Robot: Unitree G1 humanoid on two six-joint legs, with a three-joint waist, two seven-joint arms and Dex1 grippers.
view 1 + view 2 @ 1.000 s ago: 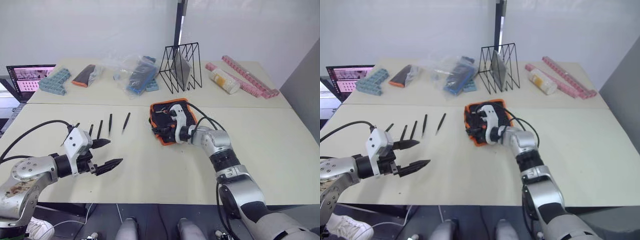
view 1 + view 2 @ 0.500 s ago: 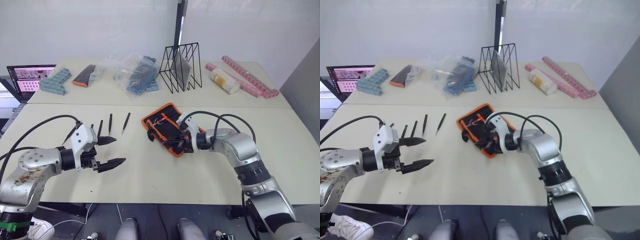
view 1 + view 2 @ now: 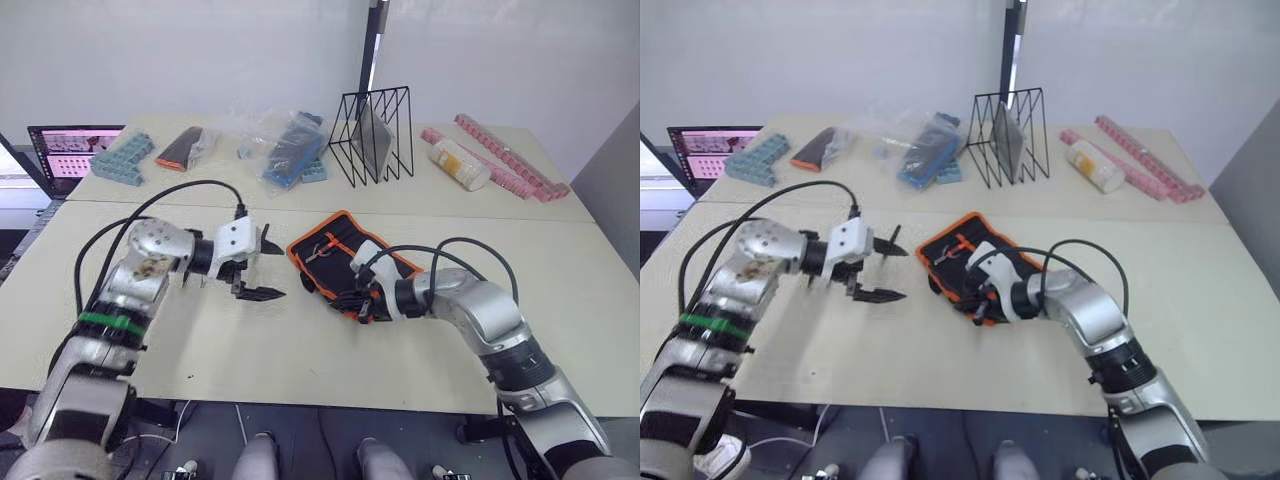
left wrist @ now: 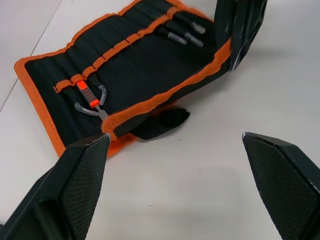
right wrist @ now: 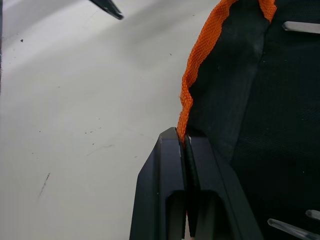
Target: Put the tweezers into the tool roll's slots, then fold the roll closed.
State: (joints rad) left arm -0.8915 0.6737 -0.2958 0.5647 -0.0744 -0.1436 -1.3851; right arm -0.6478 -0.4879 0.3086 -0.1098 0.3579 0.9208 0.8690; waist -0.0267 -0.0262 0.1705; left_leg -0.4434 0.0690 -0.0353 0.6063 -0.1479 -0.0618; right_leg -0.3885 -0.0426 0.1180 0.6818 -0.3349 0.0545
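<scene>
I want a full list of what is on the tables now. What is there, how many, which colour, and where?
roll: one, black with orange trim, open, middle of the near table
rack: one, black wire, far table, behind the roll
bags: a heap, clear with blue contents, left of the rack
pouch: one, black and orange, left of the bags
blocks: one cluster, teal, far left
bottle: one, whitish, lying right of the rack
strips: two, pink, far right
screen: one, left edge
tables: two, beige
left hand: open, just left of the roll
right hand: shut on the roll's orange edge
</scene>
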